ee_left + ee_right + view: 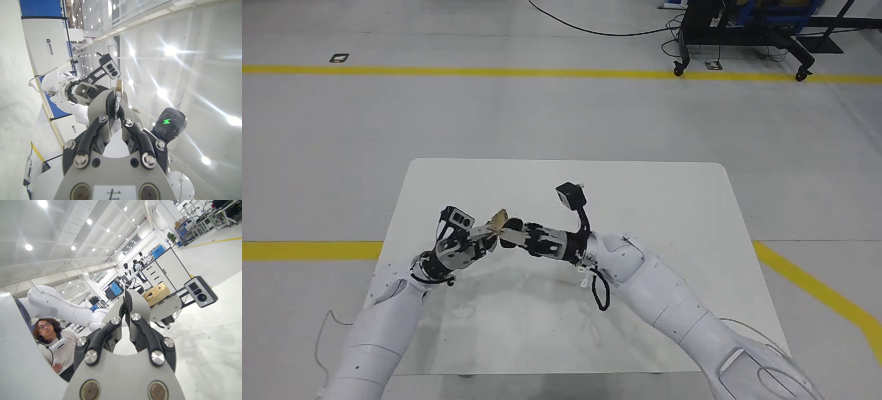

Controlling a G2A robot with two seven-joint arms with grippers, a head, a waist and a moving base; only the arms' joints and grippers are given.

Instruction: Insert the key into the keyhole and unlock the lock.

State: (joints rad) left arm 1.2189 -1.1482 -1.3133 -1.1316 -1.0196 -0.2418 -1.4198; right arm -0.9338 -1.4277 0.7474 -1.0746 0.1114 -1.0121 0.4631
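A brass lock point(498, 219) is held above the middle of the white table point(672, 200). My left gripper point(482, 232) is shut on it. In the left wrist view a silvery metal part sits between the left gripper's point(117, 95) pads, and the brass lock point(120, 86) body sticks out past the fingertips. In the right wrist view the lock point(157, 292) turns its keyhole point(149, 295) toward my right gripper point(126, 294), which is shut just beside it. No key can be made out between the right fingers. In the top view the right gripper point(512, 236) almost touches the lock.
Both arms meet over the table's centre, a little toward its left side. A person with a handheld controller point(58, 344) is seen in the right wrist view. A wheeled black cart point(742, 30) stands on the floor far behind.
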